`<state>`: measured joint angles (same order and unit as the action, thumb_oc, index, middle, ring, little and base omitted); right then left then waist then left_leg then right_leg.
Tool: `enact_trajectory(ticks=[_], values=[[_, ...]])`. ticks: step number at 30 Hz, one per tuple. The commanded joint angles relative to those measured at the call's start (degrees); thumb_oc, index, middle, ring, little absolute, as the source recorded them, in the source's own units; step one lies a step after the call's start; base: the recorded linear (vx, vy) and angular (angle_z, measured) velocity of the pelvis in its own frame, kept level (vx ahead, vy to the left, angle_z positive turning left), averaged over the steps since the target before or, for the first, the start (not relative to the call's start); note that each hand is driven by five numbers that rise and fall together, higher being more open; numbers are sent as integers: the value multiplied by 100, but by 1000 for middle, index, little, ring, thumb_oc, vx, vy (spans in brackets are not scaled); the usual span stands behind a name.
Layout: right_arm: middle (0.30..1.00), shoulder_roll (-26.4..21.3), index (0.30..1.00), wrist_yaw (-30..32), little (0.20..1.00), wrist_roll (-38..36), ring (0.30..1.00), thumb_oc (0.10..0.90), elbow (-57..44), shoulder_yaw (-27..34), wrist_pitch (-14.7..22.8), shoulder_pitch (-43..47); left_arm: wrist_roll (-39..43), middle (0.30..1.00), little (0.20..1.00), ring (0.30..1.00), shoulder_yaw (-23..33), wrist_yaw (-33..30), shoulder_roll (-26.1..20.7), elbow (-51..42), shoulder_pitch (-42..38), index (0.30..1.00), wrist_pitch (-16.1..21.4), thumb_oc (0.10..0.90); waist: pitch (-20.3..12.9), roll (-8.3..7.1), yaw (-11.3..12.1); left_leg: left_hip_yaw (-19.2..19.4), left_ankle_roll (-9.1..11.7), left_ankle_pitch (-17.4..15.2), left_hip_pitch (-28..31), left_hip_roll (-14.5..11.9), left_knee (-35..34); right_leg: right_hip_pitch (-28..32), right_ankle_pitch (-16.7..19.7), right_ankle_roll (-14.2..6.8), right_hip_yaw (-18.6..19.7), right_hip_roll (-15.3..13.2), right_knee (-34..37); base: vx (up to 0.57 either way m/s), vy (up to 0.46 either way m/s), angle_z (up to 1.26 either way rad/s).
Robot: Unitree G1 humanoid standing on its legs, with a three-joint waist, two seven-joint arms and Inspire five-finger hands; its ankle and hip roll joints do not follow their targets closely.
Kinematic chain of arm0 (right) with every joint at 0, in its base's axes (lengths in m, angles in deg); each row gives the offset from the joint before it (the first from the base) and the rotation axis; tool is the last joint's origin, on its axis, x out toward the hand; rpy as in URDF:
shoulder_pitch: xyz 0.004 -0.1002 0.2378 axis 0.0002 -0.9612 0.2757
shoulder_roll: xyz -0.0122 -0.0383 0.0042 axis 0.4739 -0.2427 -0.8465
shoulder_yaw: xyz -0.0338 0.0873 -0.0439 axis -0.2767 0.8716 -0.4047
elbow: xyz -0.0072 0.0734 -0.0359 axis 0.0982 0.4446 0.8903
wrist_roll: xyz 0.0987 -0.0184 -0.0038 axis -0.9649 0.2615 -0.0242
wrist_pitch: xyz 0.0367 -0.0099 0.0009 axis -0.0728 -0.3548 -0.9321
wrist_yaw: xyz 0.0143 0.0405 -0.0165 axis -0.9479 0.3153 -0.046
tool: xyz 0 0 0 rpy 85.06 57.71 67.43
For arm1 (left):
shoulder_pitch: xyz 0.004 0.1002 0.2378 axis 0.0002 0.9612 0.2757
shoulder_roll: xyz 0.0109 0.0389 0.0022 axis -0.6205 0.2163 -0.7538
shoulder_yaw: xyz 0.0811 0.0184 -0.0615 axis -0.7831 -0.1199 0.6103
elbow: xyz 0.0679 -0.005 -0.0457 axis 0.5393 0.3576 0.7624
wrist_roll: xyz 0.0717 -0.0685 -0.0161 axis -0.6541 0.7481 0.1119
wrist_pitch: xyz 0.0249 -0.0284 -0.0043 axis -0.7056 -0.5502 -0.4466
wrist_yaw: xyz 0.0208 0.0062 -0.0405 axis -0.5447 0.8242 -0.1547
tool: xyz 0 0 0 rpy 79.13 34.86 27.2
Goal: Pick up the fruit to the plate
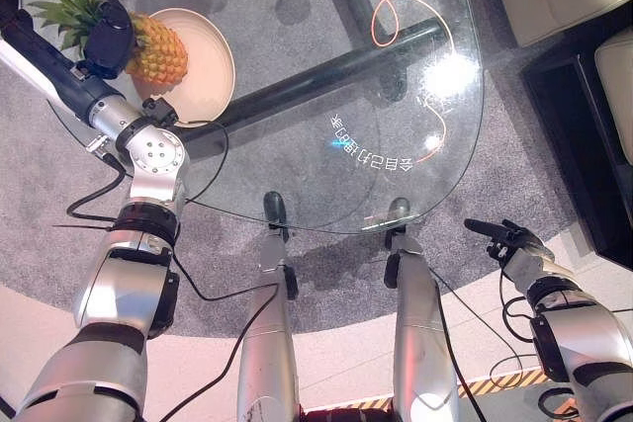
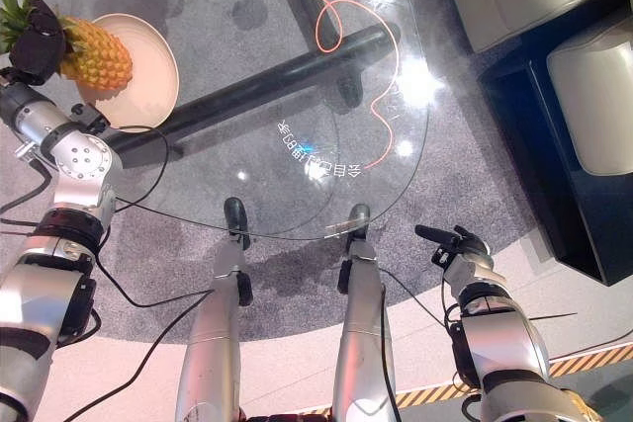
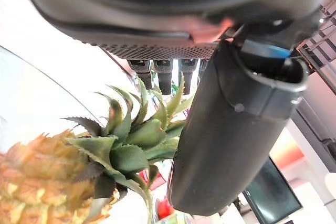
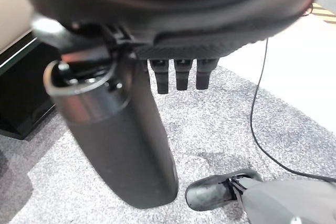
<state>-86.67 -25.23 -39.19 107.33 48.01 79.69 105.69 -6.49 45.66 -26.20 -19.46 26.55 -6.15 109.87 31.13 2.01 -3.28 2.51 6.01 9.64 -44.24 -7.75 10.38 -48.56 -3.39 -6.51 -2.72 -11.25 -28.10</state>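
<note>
A pineapple [image 1: 158,51] stands upright on the pale round plate [image 1: 210,76] at the far left of the glass table. My left hand [image 1: 109,35] is over the pineapple's leafy crown [image 3: 131,145]. In the left wrist view its fingers [image 3: 157,74] are straight and the thumb [image 3: 231,140] stands out beside the leaves, not closed on them. My right hand [image 1: 509,239] hangs open low at the right, off the table and over the grey carpet, holding nothing.
The round glass table [image 1: 396,76] has a dark crossbar [image 1: 326,71] beneath it and a thin orange line printed on top. Cream seats [image 2: 593,96] and a dark low unit [image 2: 534,165] stand at the right.
</note>
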Motion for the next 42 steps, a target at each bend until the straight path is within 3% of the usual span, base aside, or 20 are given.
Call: enact_trajectory(ticks=[1,17,20,27,31,33,37,42], values=[[900,-300,900,270,900,63,900,800,54,224,98,-491,-42,900,900,900,221,-12,-337,-310,-245,900,743,800,-134,-102,148,-23,-100,-911,198,196,657,405,126,123,-313,130,491,-56,-43,1],[900,-109,900,214,900,163,900,800,114,675,98,-1114,-58,900,900,900,472,761,-310,-1234,475,900,984,800,-136,-91,278,7,-64,-768,2004,203,-159,2245,262,-49,-368,-46,1252,-3,-21,1],[900,-4,900,165,900,259,900,800,106,761,118,-1410,-47,900,900,900,497,966,-285,-1416,674,900,908,800,-360,-108,294,1,-70,-716,2337,217,-378,2614,318,-55,-365,-68,1461,68,-12,1],[900,213,900,-209,900,811,900,800,-12,919,384,-2292,596,900,900,900,589,2056,-259,-1553,1489,900,270,800,-999,-108,291,47,-46,-630,3252,214,-1004,3663,418,-49,-423,-95,2149,115,4,3],[900,512,900,-306,900,1223,900,800,-156,1032,556,-3089,1047,900,900,900,860,2792,-120,-1312,2460,900,-168,800,-1552,-96,262,100,-53,-562,3934,185,-1411,4354,514,-105,-452,-112,2532,191,24,6],[900,625,900,-294,900,1444,900,800,-159,1112,525,-3336,1255,900,900,900,1000,3113,-30,-1131,2834,900,-480,800,-1794,-104,243,130,-59,-583,4134,167,-1460,4570,522,-123,-457,-115,2619,199,28,8],[900,752,900,-249,900,1704,900,800,-127,1187,435,-3687,1442,900,900,900,1147,3761,196,-889,3499,900,-591,800,-2173,-113,236,170,-61,-662,4446,129,-1513,4911,527,-151,-490,-124,2768,164,27,-1],[900,850,900,-215,900,1944,900,800,-42,1203,308,-3893,1264,900,900,900,1347,4311,290,-278,4023,900,-1069,800,-2496,-108,239,230,-38,-758,4691,69,-1538,5216,509,-184,-548,-124,2902,114,23,-1]])
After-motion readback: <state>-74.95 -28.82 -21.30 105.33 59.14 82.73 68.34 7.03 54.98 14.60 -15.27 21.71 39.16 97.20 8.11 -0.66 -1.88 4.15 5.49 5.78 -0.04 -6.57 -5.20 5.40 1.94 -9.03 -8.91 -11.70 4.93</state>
